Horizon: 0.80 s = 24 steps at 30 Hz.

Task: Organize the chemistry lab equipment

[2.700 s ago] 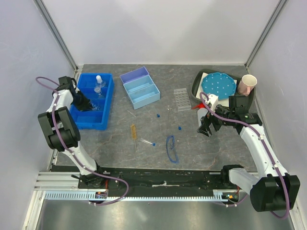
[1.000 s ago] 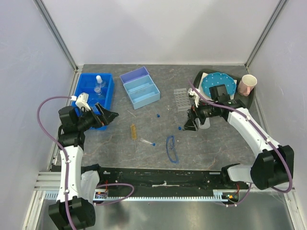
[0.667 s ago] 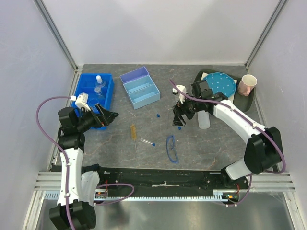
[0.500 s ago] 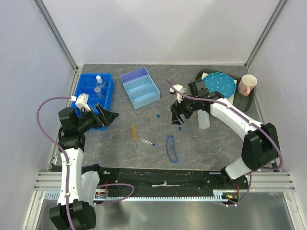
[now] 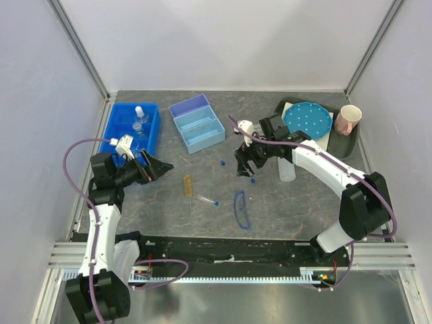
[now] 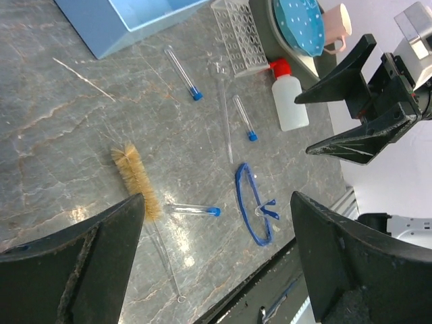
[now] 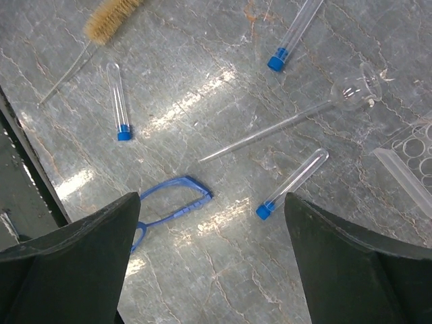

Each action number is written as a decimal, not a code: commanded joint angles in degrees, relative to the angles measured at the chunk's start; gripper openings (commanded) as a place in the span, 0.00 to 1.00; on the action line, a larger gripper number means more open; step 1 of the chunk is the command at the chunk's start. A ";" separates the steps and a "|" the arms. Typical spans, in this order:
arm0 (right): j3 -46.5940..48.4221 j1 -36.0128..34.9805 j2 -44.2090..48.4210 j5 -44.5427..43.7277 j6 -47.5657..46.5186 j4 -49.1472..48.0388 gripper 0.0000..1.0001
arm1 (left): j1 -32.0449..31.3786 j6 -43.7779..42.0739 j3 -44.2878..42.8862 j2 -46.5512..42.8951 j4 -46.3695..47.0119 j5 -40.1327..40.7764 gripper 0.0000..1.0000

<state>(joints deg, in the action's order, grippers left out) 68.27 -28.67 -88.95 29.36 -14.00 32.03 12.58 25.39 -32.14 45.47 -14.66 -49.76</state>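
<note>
The right gripper (image 5: 245, 169) hangs over the middle of the grey marbled counter (image 5: 304, 202), fingers spread wide and holding nothing. Just below it lies a blue-capped clear tube (image 7: 291, 183), and beside that a thin-stemmed clear glass funnel (image 7: 287, 123). A second blue-capped tube (image 7: 293, 34) lies beyond the funnel. A third blue-capped tube (image 7: 120, 101) lies nearer the arm bases, close to a tan bristle brush on a wire handle (image 6: 135, 179). The blue-rimmed safety glasses (image 7: 177, 199) lie flat on the near side of this gripper. The white squeeze bottle with red nozzle (image 6: 289, 101) is on the counter just to the gripper's right, near the clear plastic tube rack (image 6: 236, 34).

The left gripper (image 5: 160, 168) is also spread and empty. It points toward the middle of the counter from beside the near right corner of the deep blue plastic bin (image 5: 128, 172). That bin holds the clear glass flasks (image 5: 138, 123). The brush lies to this gripper's right, apart from it.
</note>
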 commanded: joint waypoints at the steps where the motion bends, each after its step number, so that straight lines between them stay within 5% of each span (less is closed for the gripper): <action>1: -1.99 0.10 3.95 -1.59 -4.10 -1.71 0.96 | -4.12 -0.59 -1.69 1.72 -0.80 0.17 0.94; 13: -8.41 11.34 17.22 -14.51 -2.97 -5.40 0.98 | -22.85 -3.41 -4.60 0.85 -6.26 12.40 0.92; 24: -14.48 22.68 20.04 -13.81 6.52 -9.79 0.98 | -23.65 -2.54 -10.47 0.48 -9.51 17.41 0.92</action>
<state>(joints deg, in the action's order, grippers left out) 55.02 -7.88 -70.41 15.27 -12.12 26.11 -10.90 24.01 -35.22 45.01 -22.15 -35.64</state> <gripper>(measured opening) 0.982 0.920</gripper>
